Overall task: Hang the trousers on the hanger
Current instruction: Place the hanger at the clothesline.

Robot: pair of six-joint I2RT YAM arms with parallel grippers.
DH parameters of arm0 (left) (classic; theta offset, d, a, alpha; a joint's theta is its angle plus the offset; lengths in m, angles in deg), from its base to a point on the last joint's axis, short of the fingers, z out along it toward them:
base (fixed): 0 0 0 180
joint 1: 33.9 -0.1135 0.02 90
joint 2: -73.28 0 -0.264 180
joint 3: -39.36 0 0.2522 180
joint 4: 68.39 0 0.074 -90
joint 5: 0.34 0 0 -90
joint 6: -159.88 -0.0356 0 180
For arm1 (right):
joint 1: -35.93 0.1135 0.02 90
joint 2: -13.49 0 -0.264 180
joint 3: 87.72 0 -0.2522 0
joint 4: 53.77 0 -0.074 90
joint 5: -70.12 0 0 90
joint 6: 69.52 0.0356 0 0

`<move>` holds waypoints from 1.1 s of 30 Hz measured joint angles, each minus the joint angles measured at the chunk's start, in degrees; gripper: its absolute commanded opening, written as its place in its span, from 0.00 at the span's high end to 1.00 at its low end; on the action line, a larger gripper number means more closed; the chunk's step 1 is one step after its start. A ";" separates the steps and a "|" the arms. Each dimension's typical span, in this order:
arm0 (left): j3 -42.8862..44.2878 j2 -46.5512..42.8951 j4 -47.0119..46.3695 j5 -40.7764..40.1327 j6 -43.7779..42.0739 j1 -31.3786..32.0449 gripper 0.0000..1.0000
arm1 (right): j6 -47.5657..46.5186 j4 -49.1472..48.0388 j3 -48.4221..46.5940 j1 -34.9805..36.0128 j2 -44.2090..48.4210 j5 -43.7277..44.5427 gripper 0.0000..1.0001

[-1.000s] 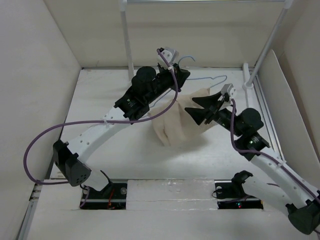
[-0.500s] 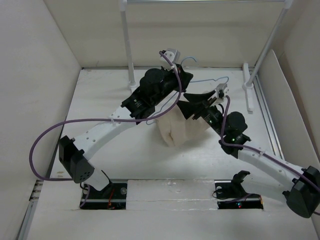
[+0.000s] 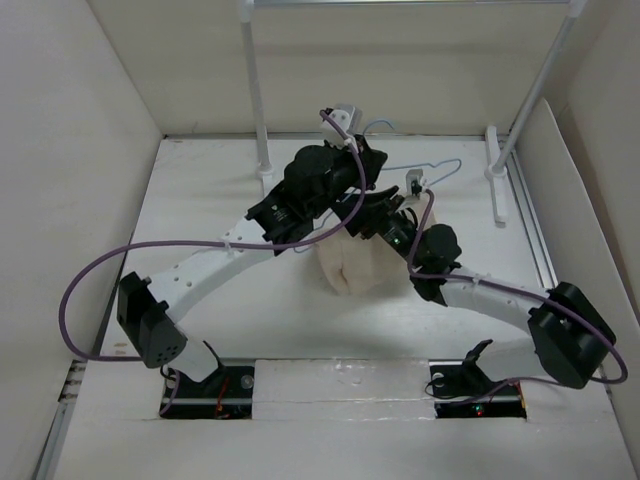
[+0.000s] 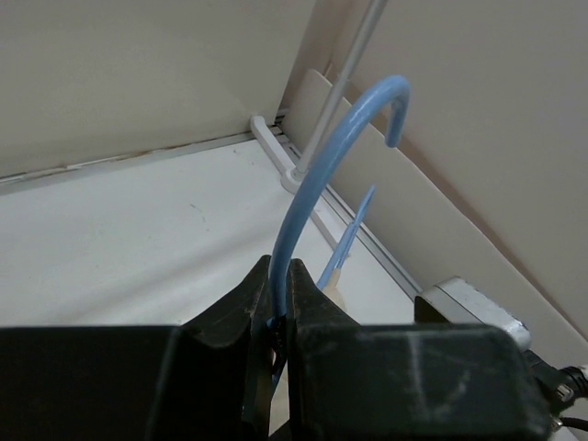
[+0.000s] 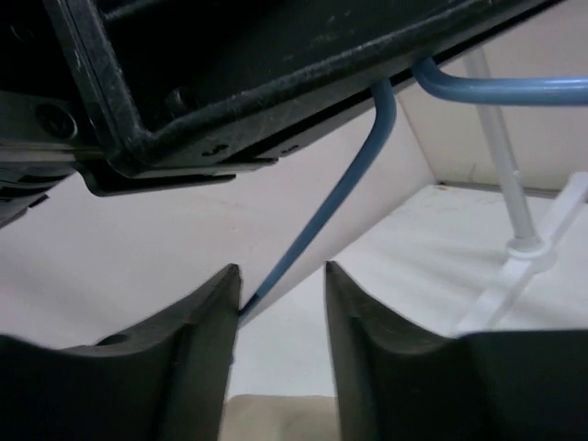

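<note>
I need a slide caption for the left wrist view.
The left gripper, shut on the hanger just below its upturned hook.

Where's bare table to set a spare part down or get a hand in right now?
Free: far-left table between wall and left arm; near strip between trousers and arm bases; right side between right arm and rack foot. Crowded: centre, where left gripper clamps the hanger, right gripper open at it.

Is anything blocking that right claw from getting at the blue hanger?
Nothing visible does. The hanger wire runs straight down to the open fingers of the right gripper. The left gripper, shut on the hanger's neck, crowds close above.
</note>
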State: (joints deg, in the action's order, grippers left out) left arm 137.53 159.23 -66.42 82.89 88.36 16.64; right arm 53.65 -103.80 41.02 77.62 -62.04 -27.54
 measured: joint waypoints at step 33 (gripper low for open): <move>-4.50 -6.12 -4.83 -7.91 -4.35 0.72 0.65 | 4.72 15.34 -1.27 -19.45 8.66 -23.87 1.00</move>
State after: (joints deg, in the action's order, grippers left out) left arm 133.02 153.11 -71.25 74.98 84.01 17.36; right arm 58.37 -88.45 39.75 58.17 -53.38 -51.41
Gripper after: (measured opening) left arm 0.355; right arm 0.088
